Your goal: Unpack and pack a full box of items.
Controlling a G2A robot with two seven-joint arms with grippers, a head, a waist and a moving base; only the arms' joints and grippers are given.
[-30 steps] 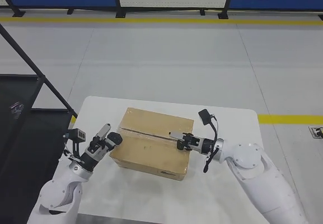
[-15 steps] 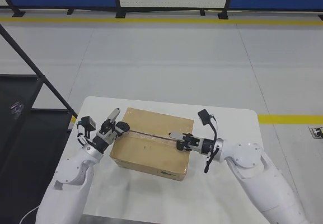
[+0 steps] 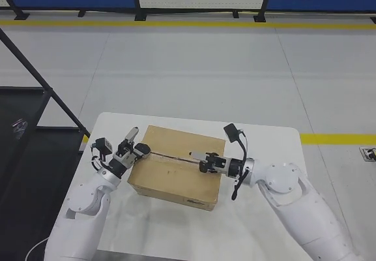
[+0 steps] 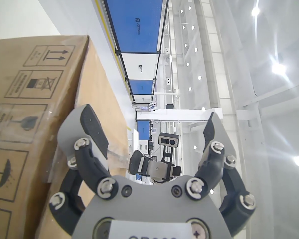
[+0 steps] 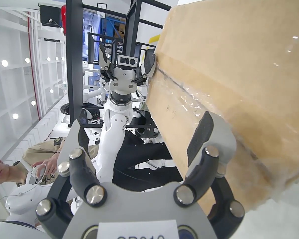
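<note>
White surface (image 3: 266, 140) beneath all. Closed cardboard box (image 3: 174, 171) at its middle, flaps sealed by clear tape (image 3: 171, 156) along the top seam. Left pincer (image 3: 137, 143) spread wide at the box's left top edge, one pad (image 5: 149, 63) against the seam's end. Right pincer (image 3: 197, 158) equally wide, low over the seam right of centre. Likely stiff, heavy if full, slick on tape; best gripped at flap edges.
</note>
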